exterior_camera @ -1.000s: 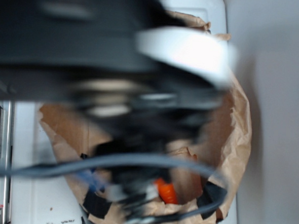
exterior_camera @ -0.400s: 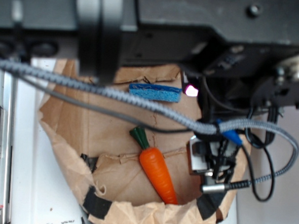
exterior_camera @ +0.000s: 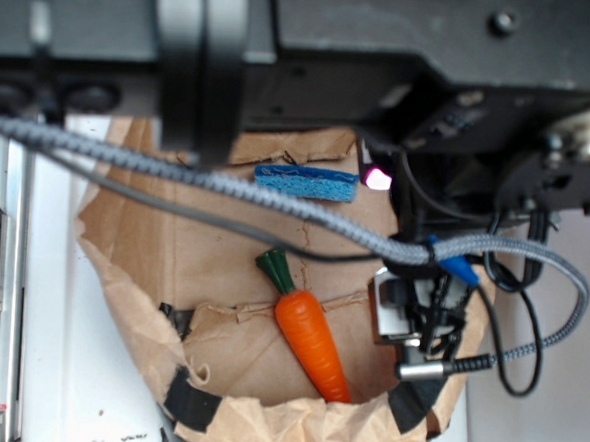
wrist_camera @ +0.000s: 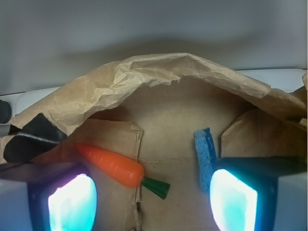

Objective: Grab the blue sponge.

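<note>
Overhead, blue sponge (exterior_camera: pixel 306 182) lying free on crumpled brown paper bag (exterior_camera: pixel 223 257), near a toy carrot (exterior_camera: pixel 308 332). Gripper (wrist_camera: pixel 153 204) spread wide and empty, sponge just beside one lit finger (wrist_camera: pixel 233 199). Not yet grabbed; centering, closing and lifting probably remain.

No legible text, labels, brand marks, numbers or signs found in either view. The brown paper bag (wrist_camera: pixel 159 82), the blue sponge (wrist_camera: pixel 205 156), the carrot (wrist_camera: pixel 113 165) and the robot housing (exterior_camera: pixel 416 48) show no readable print.
</note>
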You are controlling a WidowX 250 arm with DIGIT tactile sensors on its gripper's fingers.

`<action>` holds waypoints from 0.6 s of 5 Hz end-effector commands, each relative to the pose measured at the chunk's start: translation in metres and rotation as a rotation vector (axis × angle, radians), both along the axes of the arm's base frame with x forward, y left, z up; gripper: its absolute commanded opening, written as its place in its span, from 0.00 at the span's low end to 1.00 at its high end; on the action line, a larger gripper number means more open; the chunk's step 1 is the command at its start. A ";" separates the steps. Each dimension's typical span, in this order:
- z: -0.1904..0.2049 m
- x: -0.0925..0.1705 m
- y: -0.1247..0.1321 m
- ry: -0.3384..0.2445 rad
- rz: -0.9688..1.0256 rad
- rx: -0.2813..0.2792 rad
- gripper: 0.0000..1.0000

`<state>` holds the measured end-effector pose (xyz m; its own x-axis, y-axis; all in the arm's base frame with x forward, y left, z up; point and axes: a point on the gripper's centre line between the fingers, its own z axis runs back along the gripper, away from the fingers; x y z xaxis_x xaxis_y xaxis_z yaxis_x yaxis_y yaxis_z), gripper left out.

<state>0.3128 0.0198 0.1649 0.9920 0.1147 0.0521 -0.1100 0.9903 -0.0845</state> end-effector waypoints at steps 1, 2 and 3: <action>-0.046 0.015 0.027 -0.071 0.106 0.044 1.00; -0.072 0.016 0.034 -0.070 0.136 0.077 1.00; -0.088 0.017 0.038 -0.045 0.152 0.052 1.00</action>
